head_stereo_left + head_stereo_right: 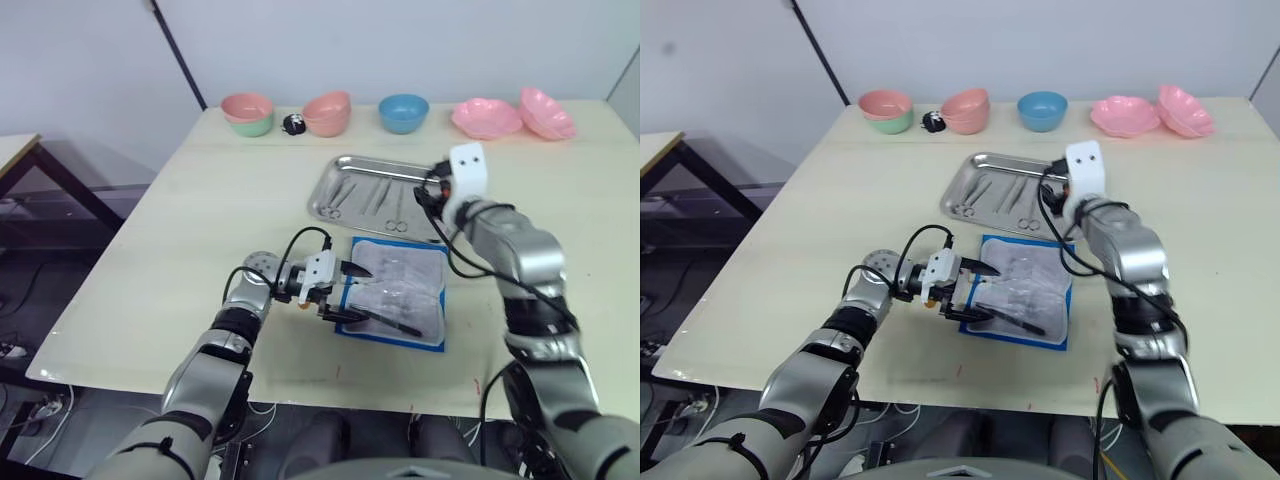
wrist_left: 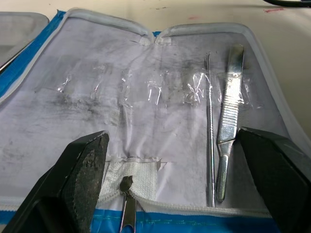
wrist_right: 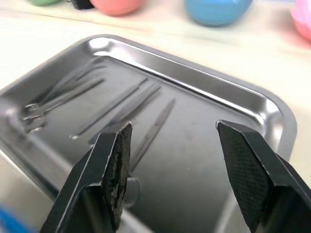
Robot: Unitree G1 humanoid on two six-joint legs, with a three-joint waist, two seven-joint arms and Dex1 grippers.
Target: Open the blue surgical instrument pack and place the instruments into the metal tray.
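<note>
The blue surgical instrument pack [image 1: 395, 290] lies unfolded on the table, its pale lining [image 2: 146, 97] facing up. Two slim silver instruments [image 2: 227, 116] rest on the lining near one end. My left gripper [image 1: 358, 293] is open at the pack's left edge, with its fingers [image 2: 82, 170] spread over the lining and holding nothing. Behind the pack is the metal tray [image 1: 330, 178], which holds several instruments [image 3: 146, 104]. My right gripper [image 3: 175, 160] hovers open and empty over the tray's right end.
Along the table's far edge stand a green-and-pink bowl stack [image 1: 247, 113], a pink bowl [image 1: 327, 112], a blue bowl [image 1: 403, 112] and pink dishes [image 1: 487, 118]. A small black-and-white object [image 1: 293, 123] sits between the bowls. A dark side table [image 1: 20, 150] stands to the left.
</note>
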